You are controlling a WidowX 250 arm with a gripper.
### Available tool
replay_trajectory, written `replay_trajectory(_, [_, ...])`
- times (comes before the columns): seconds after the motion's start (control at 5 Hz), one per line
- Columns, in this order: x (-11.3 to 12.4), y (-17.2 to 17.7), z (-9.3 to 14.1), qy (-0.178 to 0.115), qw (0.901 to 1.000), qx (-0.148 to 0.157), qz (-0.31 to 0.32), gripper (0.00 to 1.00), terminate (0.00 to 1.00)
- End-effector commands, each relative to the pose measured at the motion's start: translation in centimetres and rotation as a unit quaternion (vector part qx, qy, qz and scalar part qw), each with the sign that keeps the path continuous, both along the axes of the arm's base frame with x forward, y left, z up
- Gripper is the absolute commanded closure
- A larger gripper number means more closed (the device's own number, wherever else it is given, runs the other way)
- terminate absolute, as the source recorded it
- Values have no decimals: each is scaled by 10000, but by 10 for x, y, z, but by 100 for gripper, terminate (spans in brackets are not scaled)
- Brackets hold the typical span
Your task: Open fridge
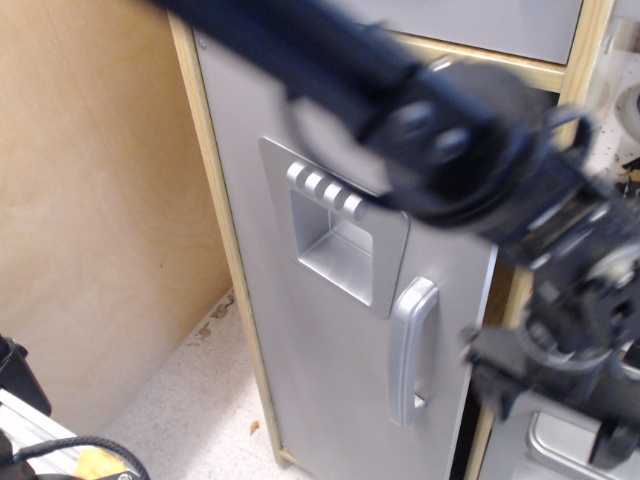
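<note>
The fridge (pixel 300 330) fills the middle of the view: light wood frame and a large matte silver door. The door carries a recessed dispenser panel (pixel 335 240), four buttons (pixel 325 188) and a curved silver handle (pixel 412 350). The door stands ajar, with a narrow dark gap along its right edge (pixel 500 290). My black arm sweeps blurred from top left to lower right. My gripper (pixel 545 395) is a dark blur right of the handle, off the door and holding nothing that I can see. Its jaws are too blurred to read.
A plywood wall (pixel 100 200) stands at the left, above a speckled white floor (pixel 190 390). A short silver panel (pixel 470 20) sits above the fridge door. A small silver oven door (pixel 560 445) is at the lower right. Black and grey gear (pixel 30 440) sits at the bottom left.
</note>
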State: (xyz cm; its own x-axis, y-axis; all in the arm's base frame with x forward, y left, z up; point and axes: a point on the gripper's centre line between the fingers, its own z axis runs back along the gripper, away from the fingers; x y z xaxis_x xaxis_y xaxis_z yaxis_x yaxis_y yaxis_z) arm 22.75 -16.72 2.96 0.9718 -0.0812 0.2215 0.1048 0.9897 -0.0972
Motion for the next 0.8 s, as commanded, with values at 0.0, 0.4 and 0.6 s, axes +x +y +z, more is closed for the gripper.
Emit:
replay_trajectory(0.0, [57,-23,33,-321,9963,13,-792,0,0])
replay_trajectory(0.4, [74,-3,36,-392,9959,141,-807,0,0])
replay_trajectory(0.6, [75,14,32,-329,9965,265,-722,0,0])
